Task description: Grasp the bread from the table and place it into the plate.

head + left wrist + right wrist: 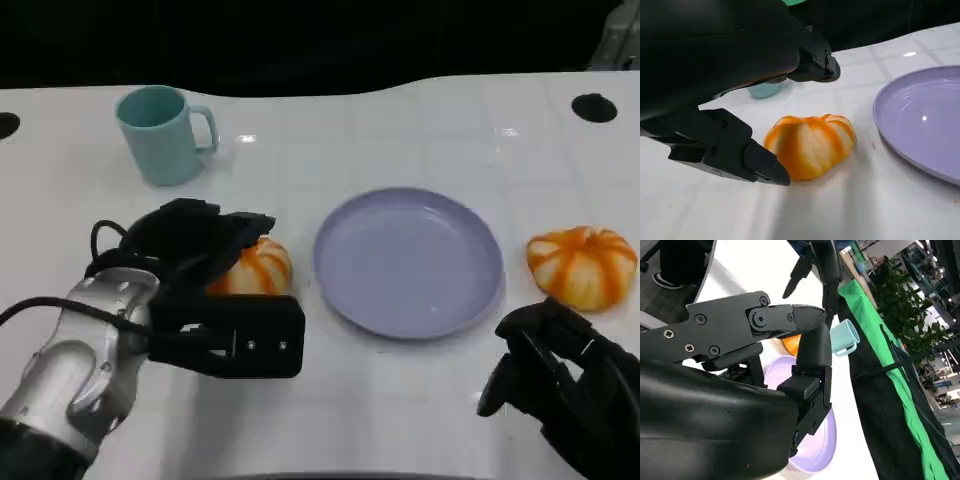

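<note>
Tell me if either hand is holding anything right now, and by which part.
Nothing is held. The left hand hangs open around the left bread, fingers apart and not touching it. The right hand rests empty near the plate.

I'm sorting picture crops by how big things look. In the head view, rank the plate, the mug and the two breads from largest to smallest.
1. Purple plate, clearly the largest.
2. Teal mug and the bread right of the plate: too alike to rank.
3. Bread left of the plate: looks smallest, but the left hand covers part of it, so this is unsure.
</note>
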